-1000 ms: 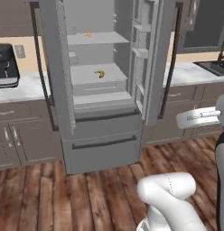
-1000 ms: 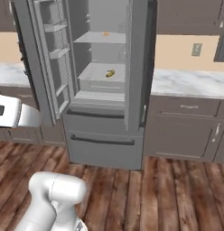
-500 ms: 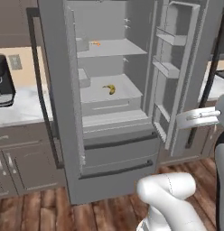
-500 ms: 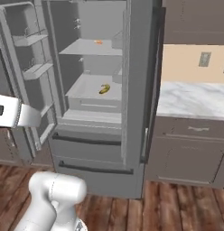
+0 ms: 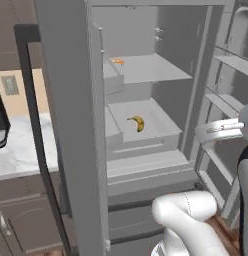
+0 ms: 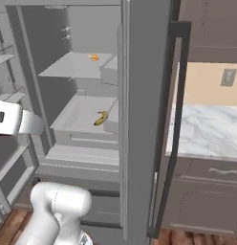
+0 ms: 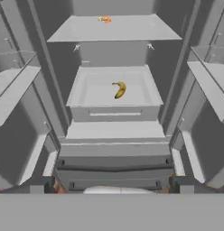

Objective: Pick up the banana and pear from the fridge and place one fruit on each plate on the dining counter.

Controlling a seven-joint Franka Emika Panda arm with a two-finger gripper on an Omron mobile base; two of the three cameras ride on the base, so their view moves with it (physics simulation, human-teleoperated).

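Banana (image 7: 119, 90) in the open fridge's (image 7: 114, 131) middle tray, pincer (image 7: 111, 186) fingers wide apart, well short.

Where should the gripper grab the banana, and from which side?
Grip the banana across its thicker middle, coming straight in through the fridge's open front and down from above. It lies flat and alone in the shallow white bin, ends running front to back, so close side to side.

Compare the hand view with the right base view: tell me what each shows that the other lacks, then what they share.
Hand view alone: the gripper's two fingers, one to each side. Right base view alone: a marble wall counter, grey cabinets below it, a wall outlet. Both: the banana lying in the white middle bin and a small orange item on the shelf above.
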